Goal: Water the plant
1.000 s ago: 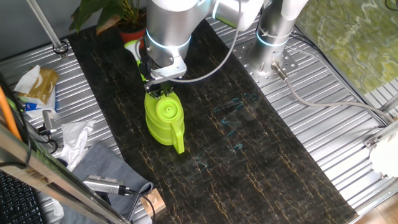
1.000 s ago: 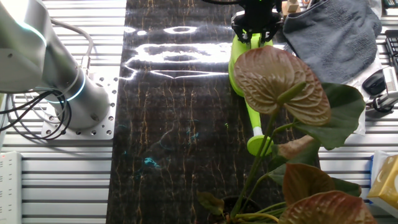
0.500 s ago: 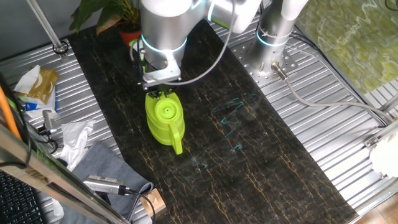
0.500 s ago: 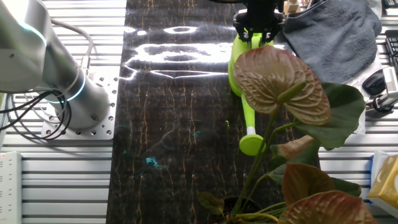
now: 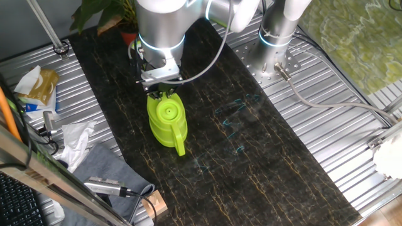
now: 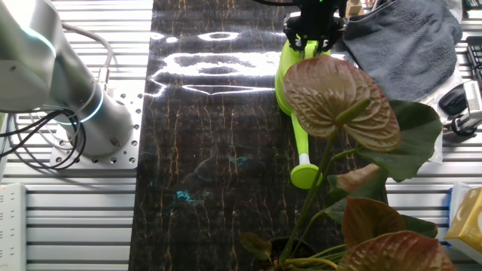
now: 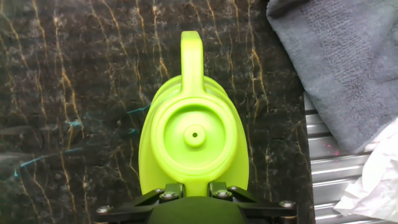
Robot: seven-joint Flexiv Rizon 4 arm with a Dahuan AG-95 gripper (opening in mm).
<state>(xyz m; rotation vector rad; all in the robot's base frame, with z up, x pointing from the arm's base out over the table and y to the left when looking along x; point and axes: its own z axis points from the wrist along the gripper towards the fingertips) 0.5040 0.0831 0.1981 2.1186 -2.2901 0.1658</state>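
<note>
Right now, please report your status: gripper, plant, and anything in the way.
Gripper shut on watering can. Can's spout points toward plant, not yet over it. Path looks clear.

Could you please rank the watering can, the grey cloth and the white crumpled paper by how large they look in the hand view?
1. Watering can, though it sits nearest the camera.
2. Grey cloth, cut off by the frame edges, so its full extent is unsure.
3. White crumpled paper, also cut off at the corner.
</note>
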